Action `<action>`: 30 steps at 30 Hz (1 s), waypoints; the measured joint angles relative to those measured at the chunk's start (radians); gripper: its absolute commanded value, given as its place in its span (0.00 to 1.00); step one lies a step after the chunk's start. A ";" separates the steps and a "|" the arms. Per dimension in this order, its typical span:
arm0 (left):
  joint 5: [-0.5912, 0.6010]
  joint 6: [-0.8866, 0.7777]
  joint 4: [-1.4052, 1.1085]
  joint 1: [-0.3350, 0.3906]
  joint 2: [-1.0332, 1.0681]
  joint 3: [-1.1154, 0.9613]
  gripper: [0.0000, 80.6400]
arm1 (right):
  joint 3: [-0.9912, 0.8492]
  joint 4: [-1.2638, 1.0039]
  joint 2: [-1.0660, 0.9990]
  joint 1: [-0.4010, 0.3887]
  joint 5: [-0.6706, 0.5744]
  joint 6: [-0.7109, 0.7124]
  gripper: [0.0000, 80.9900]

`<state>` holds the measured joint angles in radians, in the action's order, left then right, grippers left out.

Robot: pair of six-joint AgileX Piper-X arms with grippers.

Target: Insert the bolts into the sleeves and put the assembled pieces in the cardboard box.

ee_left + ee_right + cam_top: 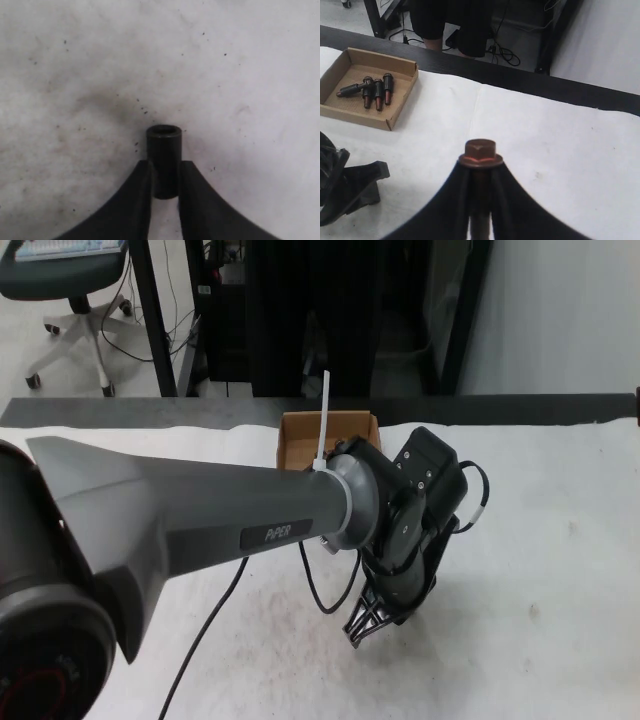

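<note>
Presently, the left gripper [164,175] has its fingers [135,200] closed on a dark sleeve [164,150]. The sleeve's open bore end stands clear of the fingertips, with the white cloth [240,75] behind it. The right gripper [480,175] is clamped on the shank of a bolt [480,152], whose copper-coloured hex head stands proud of the fingertips. Sleeve and bolt are apart, each in its own gripper. In the high view an arm, probably the left, crosses from the lower left to the centre of the frame, its gripper pointing down at the cloth at lower centre. The cardboard box [300,445] sits at upper centre, behind that arm's wrist. Four assembled pieces [375,92] lie inside it.
</note>
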<state>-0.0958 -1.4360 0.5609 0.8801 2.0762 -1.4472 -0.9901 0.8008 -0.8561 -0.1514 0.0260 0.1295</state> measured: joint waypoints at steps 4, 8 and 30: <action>-0.019 0.000 0.001 -0.031 0.006 0.000 0.22 | 0.000 0.000 0.000 0.000 0.000 0.000 0.01; 0.030 0.002 -0.001 -0.054 0.014 -0.003 0.23 | 0.000 0.003 0.000 0.000 0.000 0.000 0.01; 0.144 0.076 0.040 -0.088 0.022 -0.026 0.00 | 0.000 0.016 0.000 0.000 0.000 0.028 0.01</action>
<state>0.0485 -1.3600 0.6009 0.7924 2.0983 -1.4729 -0.9901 0.8165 -0.8561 -0.1514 0.0260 0.1571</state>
